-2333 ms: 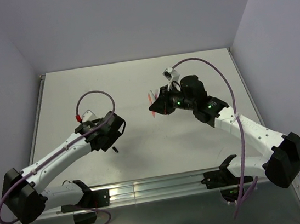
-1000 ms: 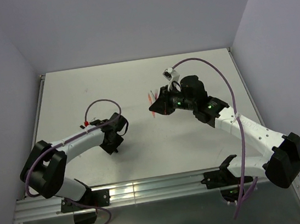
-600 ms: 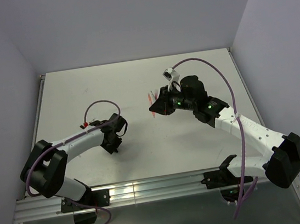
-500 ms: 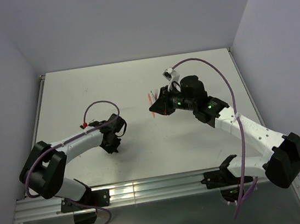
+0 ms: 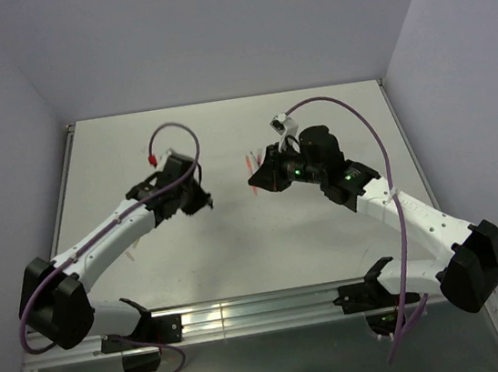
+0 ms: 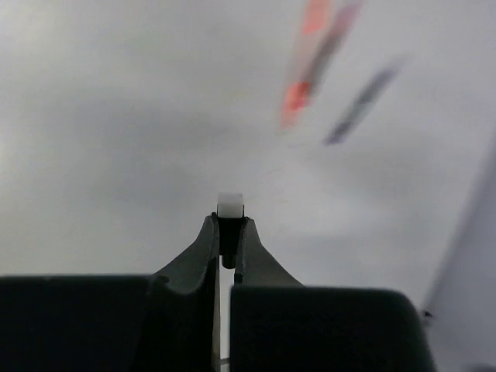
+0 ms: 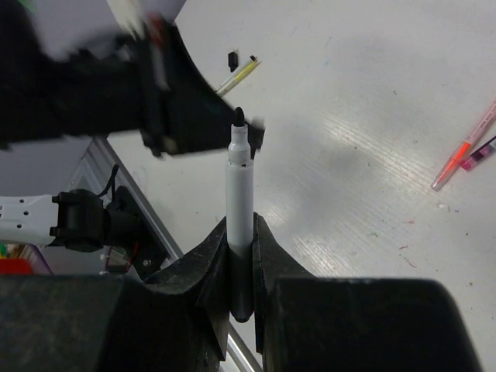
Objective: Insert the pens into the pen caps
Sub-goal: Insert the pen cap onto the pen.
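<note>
The left arm (image 5: 100,242) has lifted off the table (image 5: 240,256) and swung in toward the right arm (image 5: 399,207), which has not moved, and its jaws have shut in the meantime. We see the left jaws pinching a white-ended black pen cap (image 6: 230,204) at their very tips, clear of the table. Opposite, the right jaws clamp the white-black pen (image 7: 239,198) low on its barrel, black tip toward the cap but apart from it. Beyond, a yellow pen (image 7: 237,77) lies just beside a black cap (image 7: 232,60). Farther off, a red-orange pen (image 7: 459,155) lies alongside a purple pen (image 7: 477,157).
</note>
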`<state>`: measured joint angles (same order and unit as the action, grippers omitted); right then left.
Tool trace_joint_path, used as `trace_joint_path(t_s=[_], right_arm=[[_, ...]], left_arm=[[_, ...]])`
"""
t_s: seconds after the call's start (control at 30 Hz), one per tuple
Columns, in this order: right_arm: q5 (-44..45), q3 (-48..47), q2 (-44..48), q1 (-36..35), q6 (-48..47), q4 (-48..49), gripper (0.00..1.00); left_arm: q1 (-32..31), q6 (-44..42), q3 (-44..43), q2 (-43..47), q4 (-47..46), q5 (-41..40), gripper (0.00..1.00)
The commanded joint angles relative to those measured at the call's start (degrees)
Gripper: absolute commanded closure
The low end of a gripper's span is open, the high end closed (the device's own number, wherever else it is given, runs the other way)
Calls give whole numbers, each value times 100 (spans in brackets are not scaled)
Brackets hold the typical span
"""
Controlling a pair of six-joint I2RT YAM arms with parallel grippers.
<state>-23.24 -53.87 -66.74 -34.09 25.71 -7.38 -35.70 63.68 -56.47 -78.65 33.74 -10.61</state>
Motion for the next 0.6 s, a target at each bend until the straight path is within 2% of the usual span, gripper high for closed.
trace_joint_path(t_s=[0.0, 0.03, 0.17, 0.3, 0.47, 0.57], right_arm=[[13, 69, 196, 34, -58, 219, 100], [4, 95, 266, 34, -23, 324, 100], [-311, 280, 372, 34, 144, 719, 100], [-576, 508, 469, 7, 425, 1290, 100], [-883, 395, 251, -37, 733, 1713, 100], [-1094, 324, 4, -72, 961, 2055, 100]], left_arm=[[326, -1479, -1136, 351, -1543, 1172, 100], [475, -1768, -1330, 307, -1711, 1671, 100], [599, -2079, -1674, 210, -3351, 2746, 100], [617, -2211, -1736, 61, -4119, 3091, 100], [731, -1781, -973, 288, -5349, 3881, 100], [749, -1604, -507, 517, -5983, 3900, 100]])
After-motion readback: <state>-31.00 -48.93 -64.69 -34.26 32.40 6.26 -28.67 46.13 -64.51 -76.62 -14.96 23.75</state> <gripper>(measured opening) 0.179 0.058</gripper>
